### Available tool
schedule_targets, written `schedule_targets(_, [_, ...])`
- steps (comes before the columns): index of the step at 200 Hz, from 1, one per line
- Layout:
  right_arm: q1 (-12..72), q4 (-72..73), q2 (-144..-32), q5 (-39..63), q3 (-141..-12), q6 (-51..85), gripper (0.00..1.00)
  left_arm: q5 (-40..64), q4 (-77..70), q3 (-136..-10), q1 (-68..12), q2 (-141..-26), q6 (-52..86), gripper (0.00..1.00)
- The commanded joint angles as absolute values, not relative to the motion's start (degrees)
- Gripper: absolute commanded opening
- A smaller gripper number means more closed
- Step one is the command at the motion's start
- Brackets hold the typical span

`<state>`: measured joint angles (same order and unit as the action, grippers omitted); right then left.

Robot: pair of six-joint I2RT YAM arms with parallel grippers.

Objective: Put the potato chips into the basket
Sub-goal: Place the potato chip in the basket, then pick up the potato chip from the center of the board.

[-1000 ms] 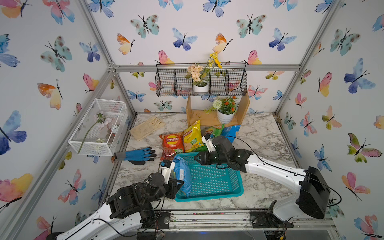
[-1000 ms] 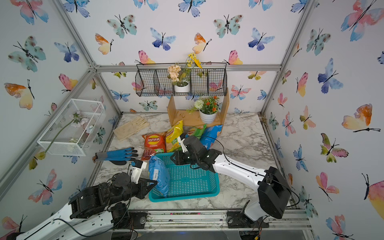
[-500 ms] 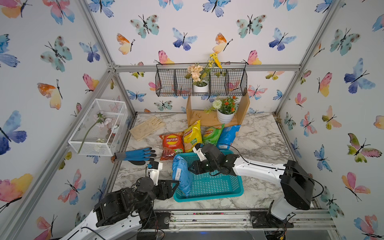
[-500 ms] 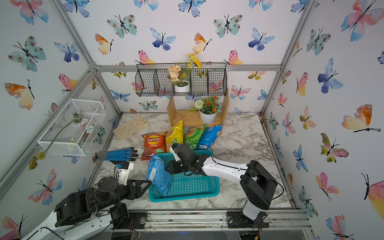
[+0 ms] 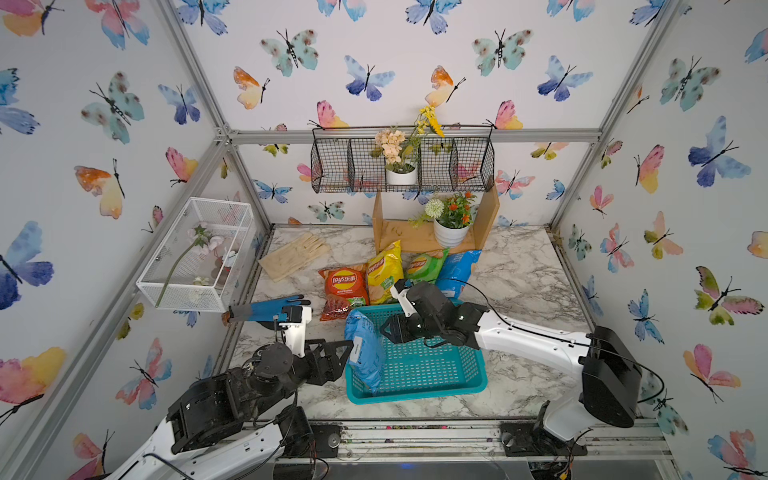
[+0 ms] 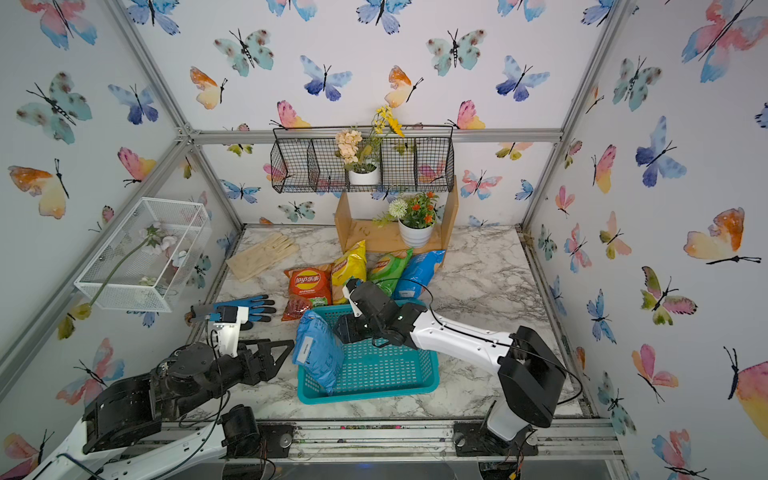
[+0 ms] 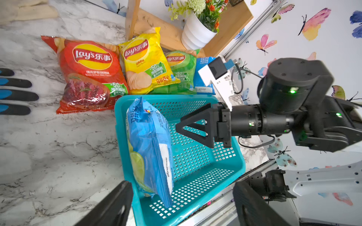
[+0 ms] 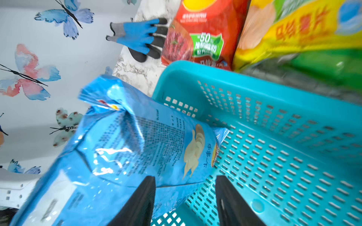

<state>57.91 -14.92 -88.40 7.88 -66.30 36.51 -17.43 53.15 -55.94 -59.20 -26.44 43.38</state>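
Note:
A blue chip bag (image 5: 365,353) (image 6: 318,353) stands on edge in the teal basket (image 5: 415,395) (image 6: 374,395), leaning on its left wall. My left gripper (image 5: 343,359) (image 7: 182,207) is open just outside that wall, clear of the bag (image 7: 150,148). My right gripper (image 5: 384,328) (image 8: 186,195) hangs open over the basket floor, close beside the bag (image 8: 127,152), with nothing clamped. Behind the basket lie the red (image 5: 343,286), yellow (image 5: 384,270), green (image 5: 424,266) and second blue (image 5: 457,270) bags.
A blue work glove (image 5: 270,309) lies left of the basket, and beige gloves (image 5: 297,255) lie further back. A wooden shelf with a potted plant (image 5: 451,232) stands at the rear. A white mesh box (image 5: 199,253) and a black wire basket (image 5: 401,166) hang on the walls.
My left gripper has let go of the blue bag and drawn back a little. My right gripper has sunk a little beside the bag and spread wider.

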Motion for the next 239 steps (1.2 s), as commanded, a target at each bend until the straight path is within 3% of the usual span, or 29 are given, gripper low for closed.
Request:
schedule_targets(1, [57.94,-21.29,-83.63,-1.71,-68.38,32.64,0.61,-21.15,49.36,-58.64,-58.89,-28.68,38.86,0.90])
schedule_targets(32, [54.58,-24.38,-78.13,-7.04,-66.63,30.88,0.67,-21.53,44.60,-60.38,-58.89,-31.84,35.10,0.95])
schedule_targets(90, [41.19,-23.89,-72.34,-5.88,-59.21,28.94,0.69,-19.48,40.14,-63.31,-58.89,-39.27,30.77,0.96])
schedule_targets(158, [32.51,-17.04,-77.10,-0.45,-55.40,30.80,0.65,-16.79,37.11,-59.61,-58.89,-39.38,32.71,0.96])
schedule_targets(239, [29.02,-8.25,-83.41,3.60,-53.00,37.37,0.64,-15.73,35.86,-52.68,-58.89,-35.27,37.85,0.95])
